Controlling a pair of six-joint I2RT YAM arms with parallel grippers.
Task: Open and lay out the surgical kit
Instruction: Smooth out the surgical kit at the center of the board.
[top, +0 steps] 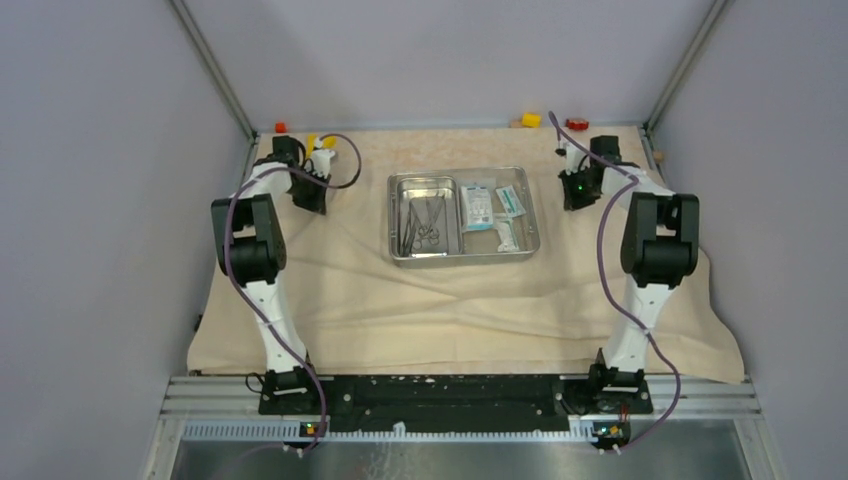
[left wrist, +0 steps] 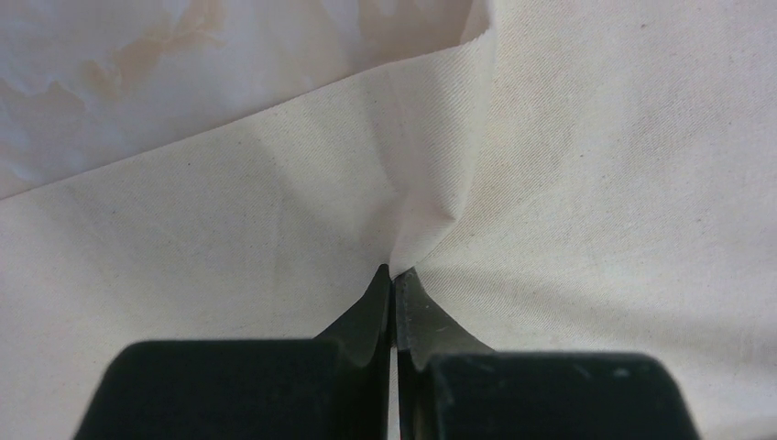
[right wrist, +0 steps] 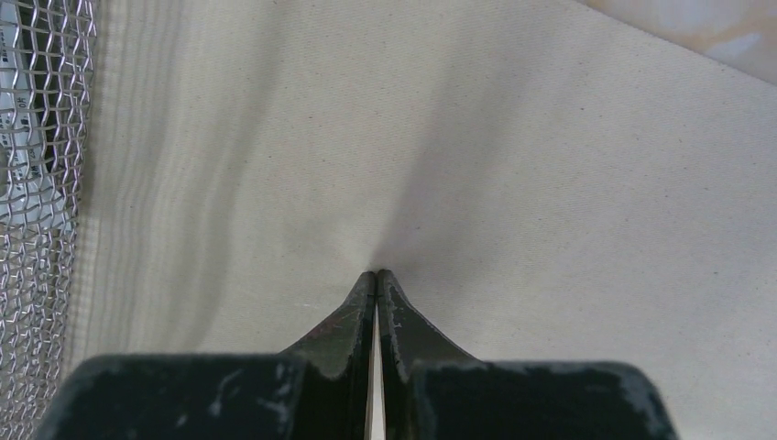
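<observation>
The beige cloth wrap lies unfolded across the table. On it, in the middle at the back, stands the shiny steel tray. Thin metal instruments lie in the tray's left half and white-and-teal packets in its right half. My left gripper is down on the cloth left of the tray. In the left wrist view the gripper is shut on a raised fold of cloth. Right of the tray, my right gripper is also down. In its wrist view the gripper is shut on a small pucker of cloth.
A yellow block and a red block sit at the back edge, right of centre. Another red block sits at the back left corner. Metal mesh borders the cloth beside the right gripper. The cloth overhangs the table's near edge.
</observation>
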